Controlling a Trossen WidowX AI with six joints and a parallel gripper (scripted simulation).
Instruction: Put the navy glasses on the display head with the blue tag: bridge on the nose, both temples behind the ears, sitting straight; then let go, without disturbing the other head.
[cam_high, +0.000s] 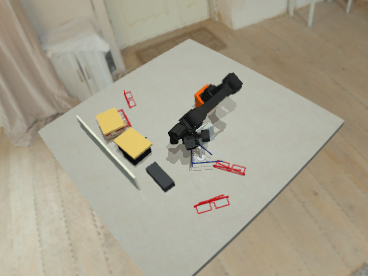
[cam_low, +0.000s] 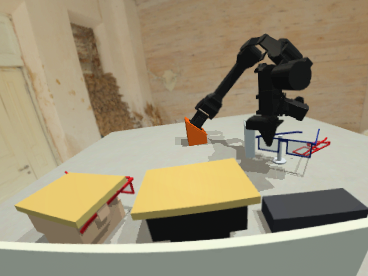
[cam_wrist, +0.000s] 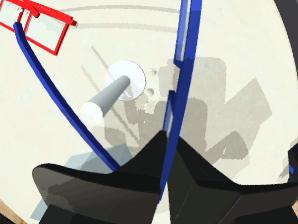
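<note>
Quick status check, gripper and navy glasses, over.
Gripper shut on navy glasses. Glasses lowered beside white post, not released. Red glasses lie close by.

Your views are bright, evenly lit and slightly soft.
You get grey, jagged-edged shadows on the table beside the arm; the wrist view shows overlapping grey patches on a pale, washed-out surface, its outline curving at the edges. In the top view, you see the room's floor blurred.
</note>
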